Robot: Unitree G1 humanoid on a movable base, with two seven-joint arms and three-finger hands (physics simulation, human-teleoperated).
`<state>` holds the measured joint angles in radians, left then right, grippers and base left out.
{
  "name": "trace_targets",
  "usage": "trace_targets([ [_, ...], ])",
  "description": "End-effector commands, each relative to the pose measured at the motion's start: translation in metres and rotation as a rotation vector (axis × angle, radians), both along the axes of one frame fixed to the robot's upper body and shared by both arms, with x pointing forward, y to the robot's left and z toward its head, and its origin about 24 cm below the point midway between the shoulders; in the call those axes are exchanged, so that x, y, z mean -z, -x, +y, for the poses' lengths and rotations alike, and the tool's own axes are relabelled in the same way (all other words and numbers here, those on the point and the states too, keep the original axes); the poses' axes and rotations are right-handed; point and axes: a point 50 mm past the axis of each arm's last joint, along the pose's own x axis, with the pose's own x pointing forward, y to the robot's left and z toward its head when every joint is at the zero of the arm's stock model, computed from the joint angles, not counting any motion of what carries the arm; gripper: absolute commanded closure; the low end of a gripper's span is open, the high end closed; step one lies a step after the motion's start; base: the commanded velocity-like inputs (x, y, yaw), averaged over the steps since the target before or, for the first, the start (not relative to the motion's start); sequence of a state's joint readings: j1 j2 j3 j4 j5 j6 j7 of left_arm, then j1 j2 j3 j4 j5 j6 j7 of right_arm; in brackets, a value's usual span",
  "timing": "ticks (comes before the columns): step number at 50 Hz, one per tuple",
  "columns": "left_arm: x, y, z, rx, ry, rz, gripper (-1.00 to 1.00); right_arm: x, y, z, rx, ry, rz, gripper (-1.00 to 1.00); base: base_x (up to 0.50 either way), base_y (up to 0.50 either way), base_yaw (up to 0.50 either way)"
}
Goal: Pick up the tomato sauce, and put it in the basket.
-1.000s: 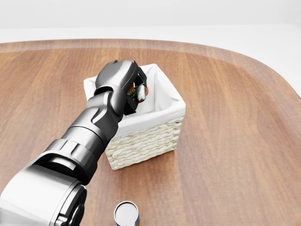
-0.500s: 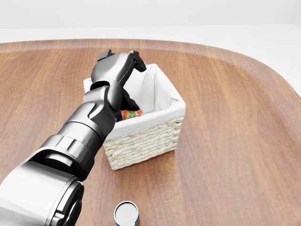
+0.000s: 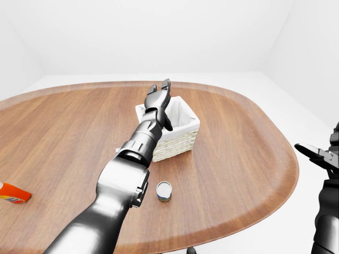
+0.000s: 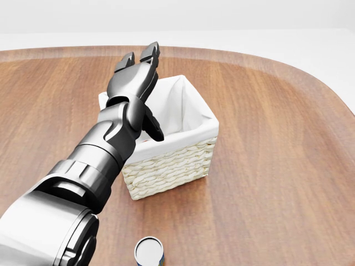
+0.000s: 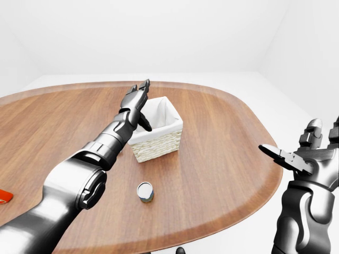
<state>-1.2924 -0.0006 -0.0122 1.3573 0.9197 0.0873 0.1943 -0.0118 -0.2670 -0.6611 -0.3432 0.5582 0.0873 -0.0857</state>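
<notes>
The white-lined wicker basket (image 4: 176, 163) stands near the middle of the wooden table (image 4: 277, 166). My left hand (image 4: 138, 72) hovers over the basket's left part, open, with its fingers (image 4: 150, 54) stretched toward the top of the head view and the thumb hanging over the lining. Nothing is held in it. The tomato sauce is hidden behind my hand and forearm inside the basket. My right hand (image 5: 296, 154) hangs open off the table's right edge, empty.
A small can (image 4: 149, 252) stands upright on the table below the basket in the head view. An orange-red container (image 3: 12, 193) lies at the far left edge of the left-eye view. The table's rounded rim curves along the right.
My left hand held the tomato sauce over the basket, let it drop inside, then opened fully and lifted its fingers up and away. The basket and the can stayed put.
</notes>
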Motion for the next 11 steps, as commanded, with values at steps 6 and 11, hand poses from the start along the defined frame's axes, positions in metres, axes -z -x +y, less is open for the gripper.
trace_targets([
  [6,-0.01,-0.002,0.0,0.004,0.001,-0.018,-1.0,0.0,-0.001,0.0,-0.001,-0.001,0.002,-1.0,0.0,0.0,0.0],
  [11,-0.037,-0.007,0.005,-0.015,0.127,-0.048,-1.0,0.002,-0.001,0.0,-0.002,-0.002,0.007,-1.0,0.0,0.0,0.0],
])
